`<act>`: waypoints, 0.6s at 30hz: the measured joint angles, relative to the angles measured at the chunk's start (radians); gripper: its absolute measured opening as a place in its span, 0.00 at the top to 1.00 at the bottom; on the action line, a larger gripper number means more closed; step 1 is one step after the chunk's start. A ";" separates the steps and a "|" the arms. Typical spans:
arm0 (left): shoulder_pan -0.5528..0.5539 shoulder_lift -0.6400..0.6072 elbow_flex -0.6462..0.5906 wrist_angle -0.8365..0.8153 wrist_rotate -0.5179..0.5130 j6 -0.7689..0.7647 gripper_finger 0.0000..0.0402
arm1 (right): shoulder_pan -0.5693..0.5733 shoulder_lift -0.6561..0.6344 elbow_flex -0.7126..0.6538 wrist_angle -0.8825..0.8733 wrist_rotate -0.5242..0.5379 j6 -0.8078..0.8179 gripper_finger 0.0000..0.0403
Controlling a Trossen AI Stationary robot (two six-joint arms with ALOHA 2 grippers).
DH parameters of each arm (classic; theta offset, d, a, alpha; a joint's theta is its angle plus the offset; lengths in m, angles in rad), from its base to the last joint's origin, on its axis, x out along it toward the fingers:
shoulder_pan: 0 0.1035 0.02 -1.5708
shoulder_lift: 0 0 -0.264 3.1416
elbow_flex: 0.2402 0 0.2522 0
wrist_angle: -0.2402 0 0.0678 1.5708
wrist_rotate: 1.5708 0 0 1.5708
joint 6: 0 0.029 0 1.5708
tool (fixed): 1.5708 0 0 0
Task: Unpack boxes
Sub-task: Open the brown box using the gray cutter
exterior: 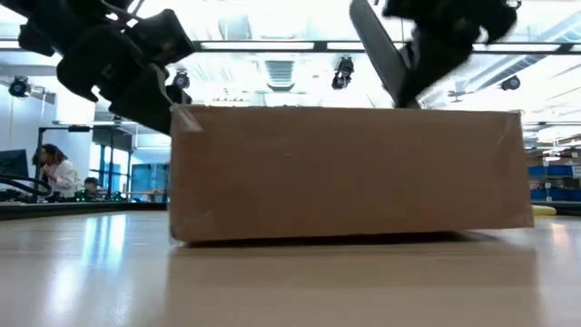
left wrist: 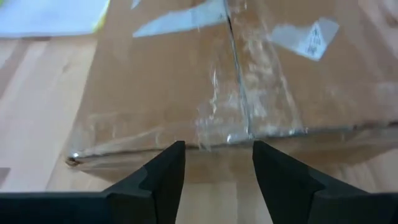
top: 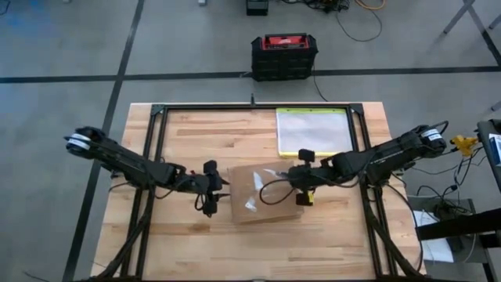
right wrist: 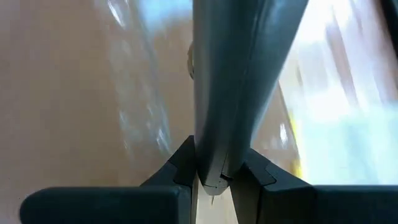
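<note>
The brown cardboard box [top: 262,193] lies flat on the wooden table [top: 196,251], its top seam [left wrist: 239,93] sealed with shiny clear tape. My left gripper [left wrist: 217,171] stands open just off the box's left end, level with the seam, and touches nothing. It also shows in the high view as my left gripper [top: 218,188]. My right gripper [top: 291,178] hangs over the box's right part, shut on a long grey tool [right wrist: 239,74]. In the low view the tool [exterior: 381,54] slants down to the box's top [exterior: 408,107]. My right gripper pinches the grey tool between its two fingers [right wrist: 180,165], at the tool's lower end [right wrist: 214,168]. The tool runs up from the fingers across their line, slanting over the box's top. Whether its lower end touches the cardboard I cannot tell.
A clear pouch with a yellow-green edge [top: 313,131] lies on the table behind the box. A black-and-red case [top: 283,56] stands on the floor beyond the far edge. A black frame [top: 156,125] runs around the work area. A person [exterior: 56,173] sits far off in the room.
</note>
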 joint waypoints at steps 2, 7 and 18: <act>-0.001 -0.002 0.001 -0.010 0.004 0.000 0.57 | 0.012 0.004 0.000 0.140 -0.029 -0.045 0.90; -0.007 -0.067 0.052 -0.106 0.015 0.014 0.58 | -0.009 0.071 -0.033 0.490 -0.195 -0.144 0.90; -0.007 -0.027 -0.015 0.225 0.005 0.028 0.55 | -0.094 0.343 -0.069 1.139 -0.395 -0.297 0.90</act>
